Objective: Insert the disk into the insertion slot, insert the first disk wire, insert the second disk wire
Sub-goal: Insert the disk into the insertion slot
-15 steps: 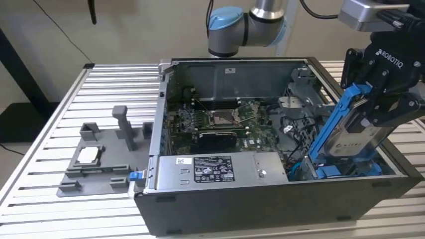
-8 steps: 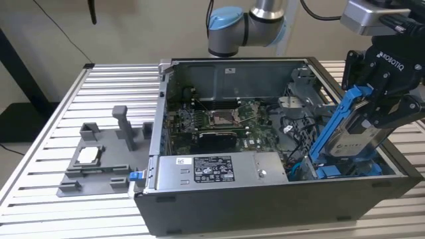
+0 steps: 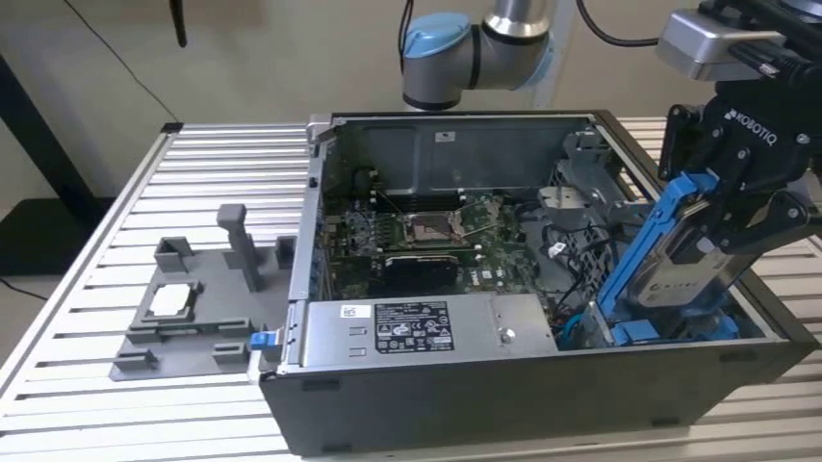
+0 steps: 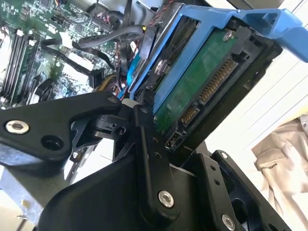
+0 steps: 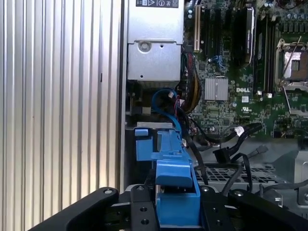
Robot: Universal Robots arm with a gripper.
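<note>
My gripper (image 3: 723,234) is shut on the disk (image 3: 677,262), a silver drive in a bright blue frame. It holds the disk tilted over the open computer case, at the exterior view's right. The disk's lower end hangs just above the insertion slot (image 3: 638,332), a grey cage with blue fittings in the case's front corner. The second wrist view shows the disk's green underside (image 4: 202,86) and connector pins, with one black finger (image 4: 144,130) pressed against its edge. In the first wrist view the blue frame (image 5: 175,190) sits between my fingers above the slot's blue fittings (image 5: 151,144). A blue wire (image 5: 166,98) and black wires (image 5: 240,132) lie beside the slot.
The grey labelled power supply box (image 3: 411,327) lies along the case's front wall next to the slot. The motherboard (image 3: 437,236) covers the case floor. A grey fixture plate (image 3: 192,313) with posts stands on the slatted metal table (image 3: 206,173) at the exterior view's left.
</note>
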